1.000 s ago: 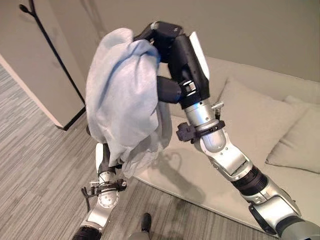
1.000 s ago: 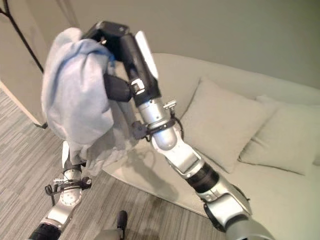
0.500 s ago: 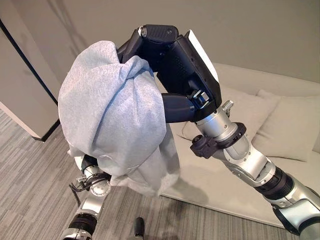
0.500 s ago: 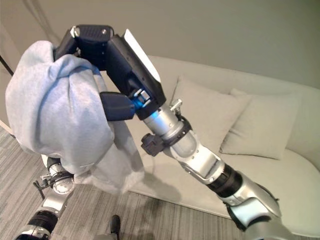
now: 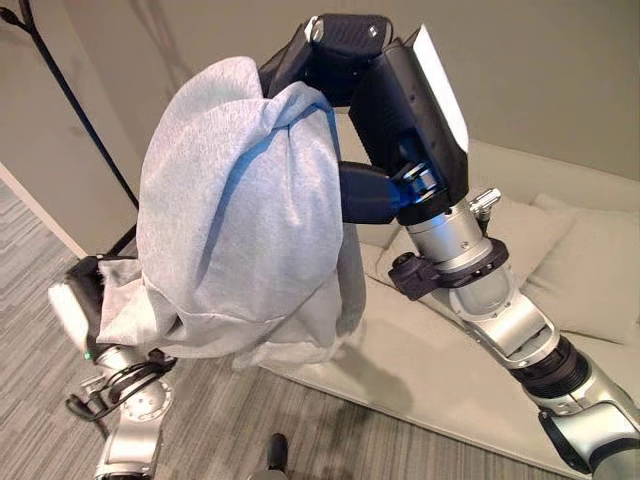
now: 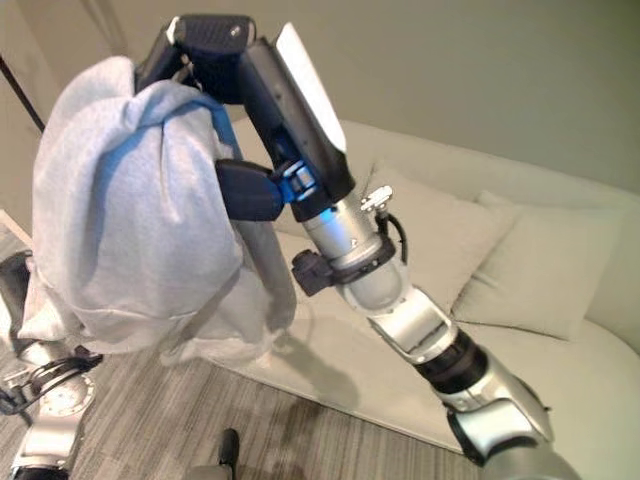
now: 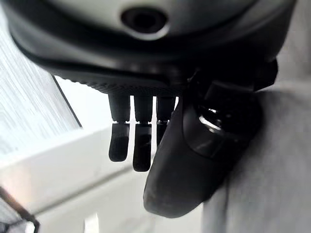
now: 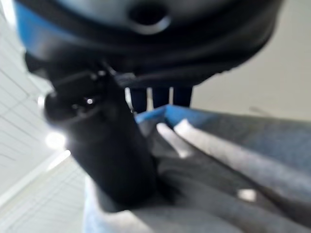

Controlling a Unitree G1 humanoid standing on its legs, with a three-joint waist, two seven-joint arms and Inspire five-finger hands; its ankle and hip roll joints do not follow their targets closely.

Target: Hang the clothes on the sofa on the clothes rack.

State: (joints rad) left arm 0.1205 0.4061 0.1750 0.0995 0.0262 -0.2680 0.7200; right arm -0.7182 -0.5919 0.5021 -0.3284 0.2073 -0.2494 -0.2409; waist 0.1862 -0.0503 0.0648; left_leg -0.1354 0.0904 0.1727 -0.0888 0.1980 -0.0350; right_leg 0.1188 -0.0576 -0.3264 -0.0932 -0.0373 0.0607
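The right hand (image 5: pixel 345 60), raised high, clamps the bunched top of the grey hoodie (image 5: pixel 235 220), which hangs straight down beneath it, while the black clothes rack (image 5: pixel 70 100) stands off to that hand's left, and the left hand (image 7: pixel 141 141), fingers bent at the knuckles, moves low by the hem.

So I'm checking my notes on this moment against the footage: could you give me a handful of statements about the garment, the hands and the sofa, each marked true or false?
1. The grey garment is lifted off the sofa, bunched at the right hand. True.
2. The garment already hangs on the black clothes rack. False: the rack's pole stands bare at the robot's left, apart from the garment.
3. The left hand has its fingers clamped round the cloth. False: in its wrist view the fingers hang relaxed and hold nothing, with the cloth beside the hand.
4. Light cushions lie on the sofa. True.
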